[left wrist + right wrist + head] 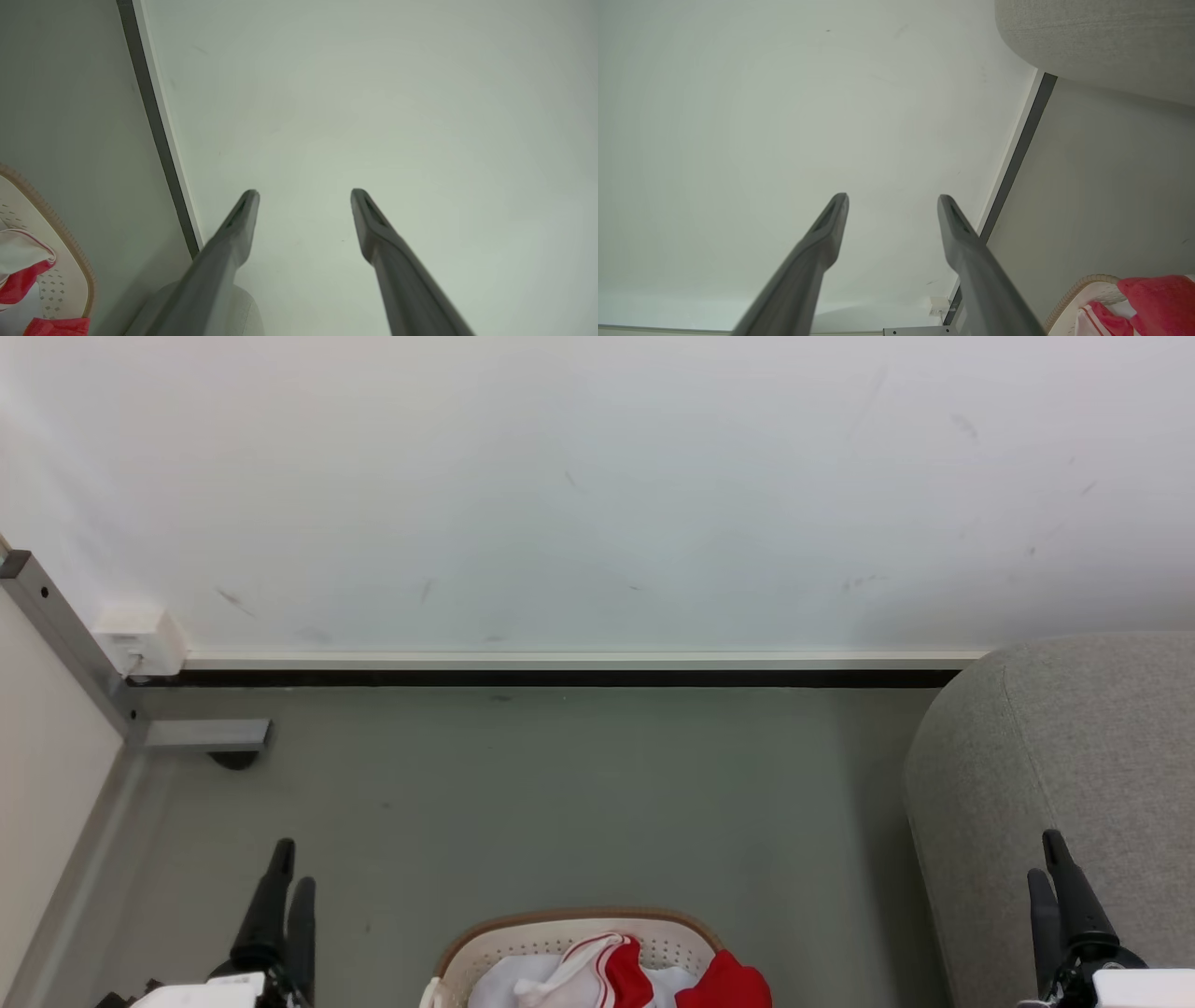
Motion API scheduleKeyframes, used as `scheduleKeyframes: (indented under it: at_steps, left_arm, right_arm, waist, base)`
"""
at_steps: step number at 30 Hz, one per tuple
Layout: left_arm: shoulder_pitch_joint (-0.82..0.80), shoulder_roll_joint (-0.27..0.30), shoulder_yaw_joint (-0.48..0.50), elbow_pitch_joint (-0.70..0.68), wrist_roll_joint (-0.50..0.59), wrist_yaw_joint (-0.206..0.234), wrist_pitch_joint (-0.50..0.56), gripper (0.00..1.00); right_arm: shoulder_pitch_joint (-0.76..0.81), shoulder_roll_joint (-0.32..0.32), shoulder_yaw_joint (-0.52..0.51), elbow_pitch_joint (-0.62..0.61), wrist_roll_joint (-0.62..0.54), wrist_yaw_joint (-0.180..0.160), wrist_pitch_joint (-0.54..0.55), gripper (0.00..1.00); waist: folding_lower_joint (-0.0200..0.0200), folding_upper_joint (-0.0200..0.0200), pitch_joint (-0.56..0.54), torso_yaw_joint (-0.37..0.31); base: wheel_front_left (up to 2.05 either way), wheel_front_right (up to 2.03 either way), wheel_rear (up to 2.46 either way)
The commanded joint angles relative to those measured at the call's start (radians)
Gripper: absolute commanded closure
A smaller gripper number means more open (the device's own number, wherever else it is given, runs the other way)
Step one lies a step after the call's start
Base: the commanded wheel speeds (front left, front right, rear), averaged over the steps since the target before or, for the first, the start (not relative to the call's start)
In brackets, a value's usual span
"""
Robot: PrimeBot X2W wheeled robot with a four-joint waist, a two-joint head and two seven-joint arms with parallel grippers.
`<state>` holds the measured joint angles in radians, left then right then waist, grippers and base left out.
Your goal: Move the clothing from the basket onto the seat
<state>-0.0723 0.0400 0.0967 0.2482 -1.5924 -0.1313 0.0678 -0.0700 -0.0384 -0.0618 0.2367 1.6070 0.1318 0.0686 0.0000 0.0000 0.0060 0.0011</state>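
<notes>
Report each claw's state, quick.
Left claw: open, holding nothing.
Right claw: open, holding nothing.

No lettering, label, brand, number or sign can be read anywhere

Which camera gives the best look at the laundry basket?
Head view: the basket sits bottom centre, its brown rim arching over red and white clothing. The left wrist view catches one curved side at its left edge; the right wrist view, a bit of rim at lower right.
</notes>
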Motion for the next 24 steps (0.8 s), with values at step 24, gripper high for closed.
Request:
scheduleKeyframes:
  at_steps: [24]
  left_arm:
    - [-0.018,0.008,-0.040,-0.143,0.490,0.017,-0.108,0.00]
  right_arm:
    - [-0.030,-0.014,0.077,-0.101,-0.386,-0.001,-0.108,0.00]
  waist:
    - [0.0000,0.0000,0.014,-0.006]
  base:
    - [0.00,0.00,0.00]
